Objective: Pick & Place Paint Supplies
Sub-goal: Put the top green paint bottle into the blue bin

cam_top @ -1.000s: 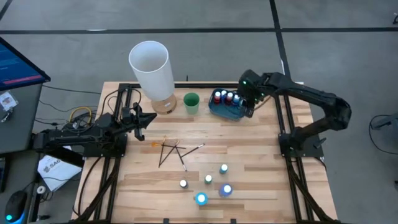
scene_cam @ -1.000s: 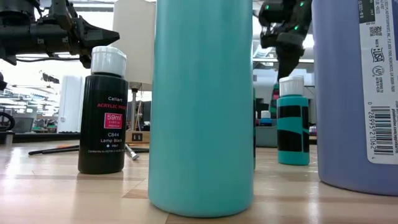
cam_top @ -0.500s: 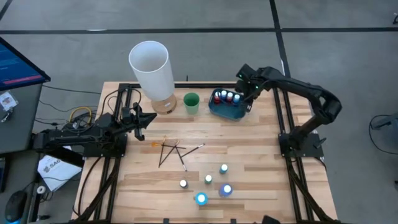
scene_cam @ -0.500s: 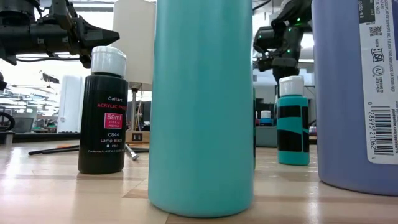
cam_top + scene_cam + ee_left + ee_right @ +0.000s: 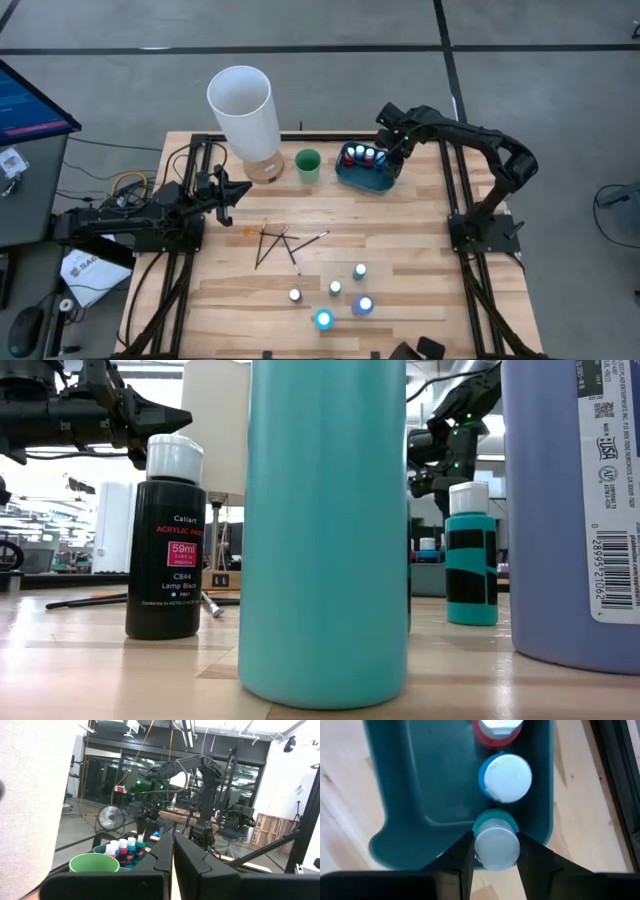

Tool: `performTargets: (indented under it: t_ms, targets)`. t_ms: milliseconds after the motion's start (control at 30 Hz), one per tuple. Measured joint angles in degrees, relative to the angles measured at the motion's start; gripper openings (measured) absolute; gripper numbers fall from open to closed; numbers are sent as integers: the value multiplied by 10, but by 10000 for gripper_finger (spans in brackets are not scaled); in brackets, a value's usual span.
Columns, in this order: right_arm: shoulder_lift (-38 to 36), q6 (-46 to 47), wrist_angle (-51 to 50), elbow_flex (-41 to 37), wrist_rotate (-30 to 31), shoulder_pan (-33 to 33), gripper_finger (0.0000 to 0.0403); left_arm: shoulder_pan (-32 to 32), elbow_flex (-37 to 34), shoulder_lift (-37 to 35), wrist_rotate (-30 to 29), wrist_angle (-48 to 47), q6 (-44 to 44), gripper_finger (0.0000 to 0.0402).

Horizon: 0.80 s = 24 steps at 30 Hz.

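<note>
A blue tray (image 5: 368, 178) at the table's far right holds a red (image 5: 496, 730), a blue (image 5: 505, 776) and a teal (image 5: 495, 842) white-capped bottle. My right gripper (image 5: 388, 150) points down over the tray's right end, shut on the teal bottle. Several more small bottles (image 5: 335, 288) stand on their bases near the front edge; they also show in the low view (image 5: 470, 555). Thin dark brushes (image 5: 280, 245) lie flat at mid-table. My left gripper (image 5: 238, 190) is shut and empty, above the table's left side. My right gripper pinches the teal bottle's white cap (image 5: 496, 851) between its two fingers (image 5: 465, 857), one on each side. The fingers come from above, pointing down. The bottle stands upright inside the tray's end; I cannot tell whether its base rests on the tray floor.
A small green cup (image 5: 307, 165) stands just left of the tray. A tall white cylinder (image 5: 243, 108) on a wooden base stands farther left. Dark frame rails (image 5: 455, 190) run along both table sides. Bare wood lies between the brushes and the tray.
My right gripper has shifted a little toward the table's far left over the tray's right end, and its arm has swung with it. The bottles on the table and the brushes have not moved.
</note>
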Motion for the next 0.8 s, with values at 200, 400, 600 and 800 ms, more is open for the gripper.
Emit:
performTargets:
  t_ms: [200, 400, 600, 800]
  targets:
    - [6, 0, 8, 0, -3, -7, 119, 0, 0, 0, 0, 1, 0, 2]
    - [6, 0, 10, 0, -3, -11, 128, 0, 0, 0, 0, 1, 0, 2]
    - [6, 0, 14, 0, -3, -11, 142, 0, 0, 0, 0, 2, 0, 2]
    - [6, 0, 14, 0, -3, -11, 142, 0, 0, 0, 0, 2, 0, 2]
